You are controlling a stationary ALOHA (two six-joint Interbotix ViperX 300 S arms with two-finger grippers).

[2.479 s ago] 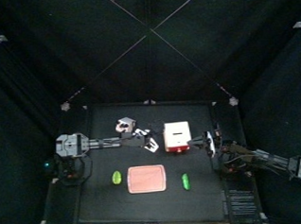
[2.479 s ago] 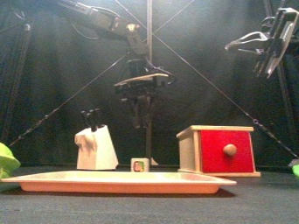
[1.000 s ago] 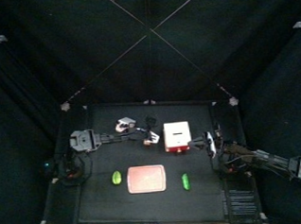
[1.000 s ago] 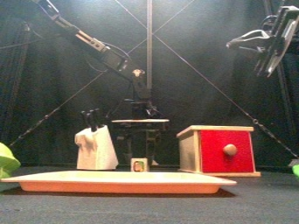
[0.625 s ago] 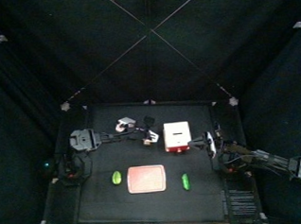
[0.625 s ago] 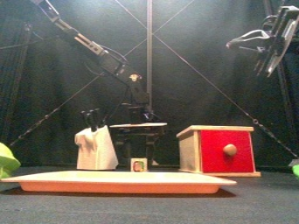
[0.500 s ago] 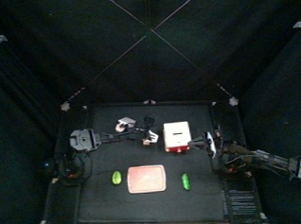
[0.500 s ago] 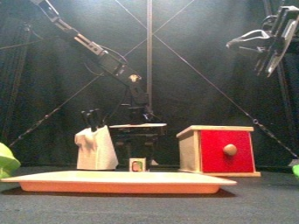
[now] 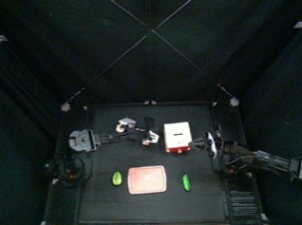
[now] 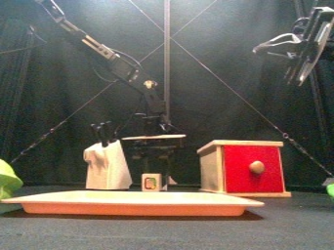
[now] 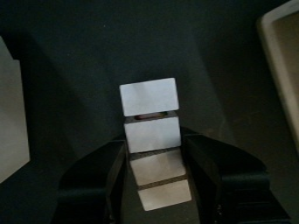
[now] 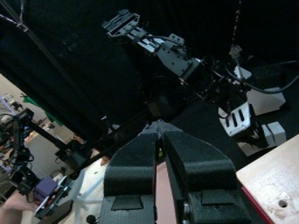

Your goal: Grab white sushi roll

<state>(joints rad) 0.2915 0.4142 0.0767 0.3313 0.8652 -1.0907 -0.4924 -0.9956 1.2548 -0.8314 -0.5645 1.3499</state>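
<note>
- Lowered since earlier, left gripper (image 10: 154, 156) straddles the white sushi roll (image 11: 149, 117) beside the red-fronted box (image 10: 243, 167), jaws spread.
- Only our left wrist view shows both jaws flanking it.
- Right gripper (image 12: 159, 153) hangs raised, pressed together.

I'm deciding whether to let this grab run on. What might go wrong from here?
The white sushi roll is long and sits between the left gripper's jaws; an off-centre close may squirt it out. The white-and-grey lump and the box stand close on either side, so a drifting jaw may nudge one.
</note>
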